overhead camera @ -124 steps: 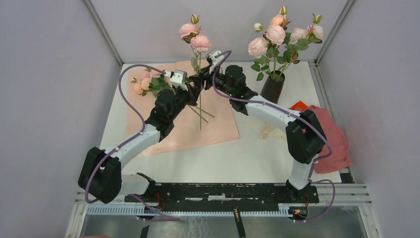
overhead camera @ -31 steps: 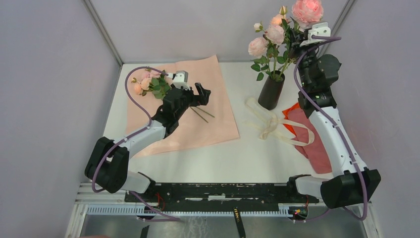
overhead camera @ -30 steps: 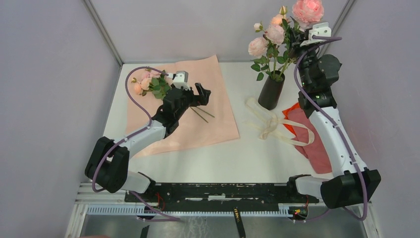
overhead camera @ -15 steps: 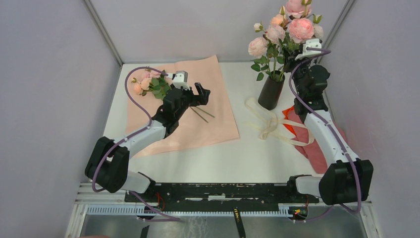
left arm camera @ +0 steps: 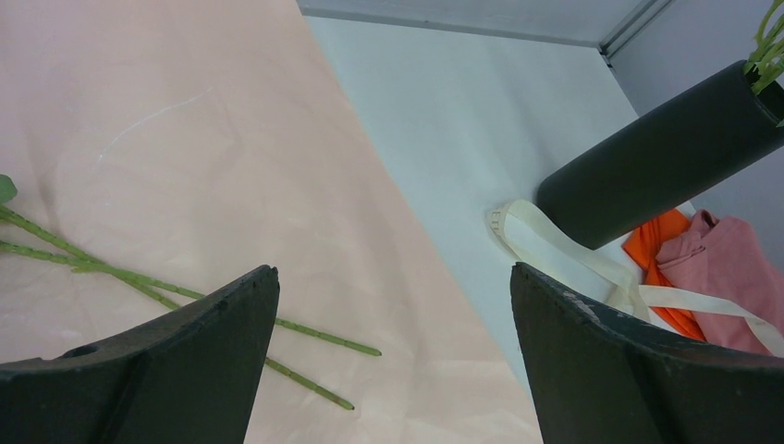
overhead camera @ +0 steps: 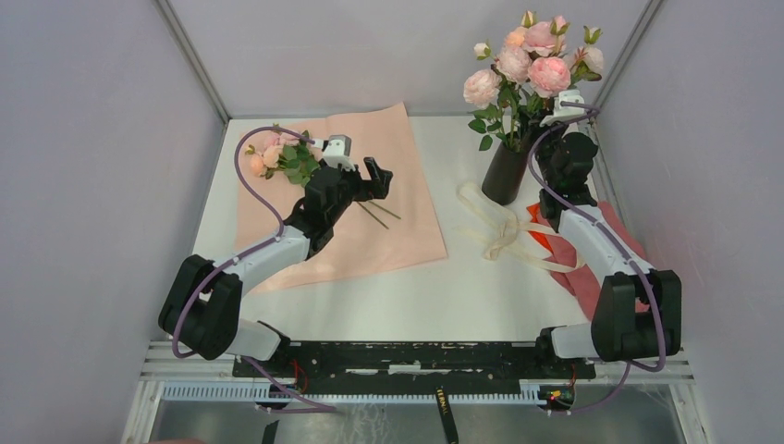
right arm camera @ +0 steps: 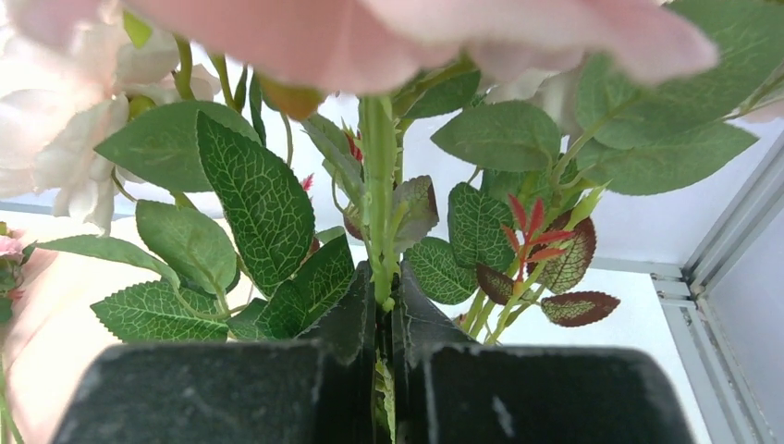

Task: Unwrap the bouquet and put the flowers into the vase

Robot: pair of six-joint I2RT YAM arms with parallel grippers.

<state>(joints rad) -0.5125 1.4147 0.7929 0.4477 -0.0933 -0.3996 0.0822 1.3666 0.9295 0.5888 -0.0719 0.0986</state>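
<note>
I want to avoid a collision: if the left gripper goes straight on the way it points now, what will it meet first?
Probably the pink wrapping paper, near its right edge. The left gripper is open, and the green stems lie left of its line. Depth is unclear.

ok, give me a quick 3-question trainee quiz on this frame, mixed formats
1. True or false: the right fingers are shut on a rose stem.
2. Fill in: the left fingers stand ___, with nothing between them.
3. Pick one: the flowers outside the vase lie
A. on the wrapping paper
B. leaning against the vase
C. between the left fingers

Key: 1 true; 2 open; 3 A.
</note>
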